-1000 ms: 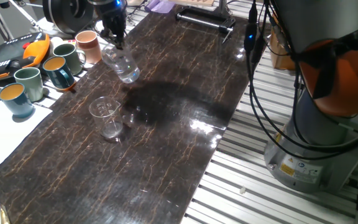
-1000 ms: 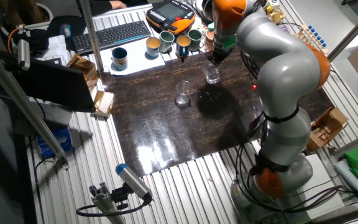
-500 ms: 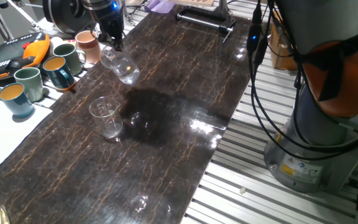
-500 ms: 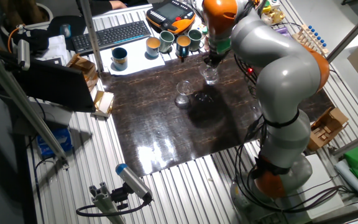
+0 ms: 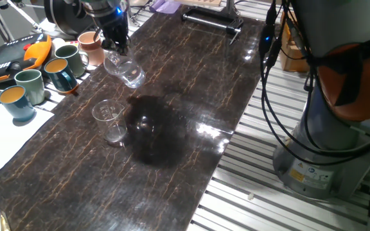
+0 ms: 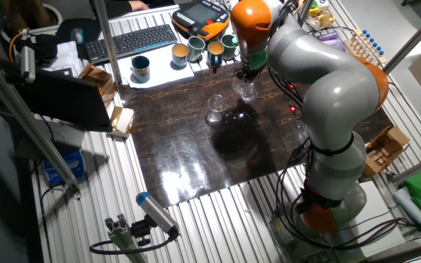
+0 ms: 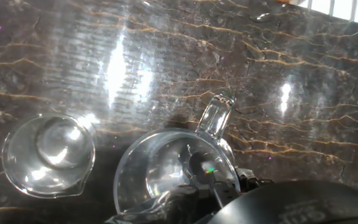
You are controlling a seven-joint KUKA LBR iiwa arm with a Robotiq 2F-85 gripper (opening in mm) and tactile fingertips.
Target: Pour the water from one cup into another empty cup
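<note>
Jaws grip the tumbler (image 5: 124, 68) aloft — tilted, apart from the flared cup (image 5: 108, 120).

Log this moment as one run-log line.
phase: carry | gripper: shut on tumbler, lifted, tilted | empty cup: upright on table | pour: not started

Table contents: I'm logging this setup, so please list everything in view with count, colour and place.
tumbler: 1, clear, held tilted above the table
flared cup: 1, clear, standing on the table
mugs: several, mostly teal, one pinkish, beside the table's far edge
keyboard: 1, black, behind the mugs
pendant: 1, orange and black, behind the mugs
table: 1, dark marbled
gripper: 1, black, shut on the tumbler
</note>
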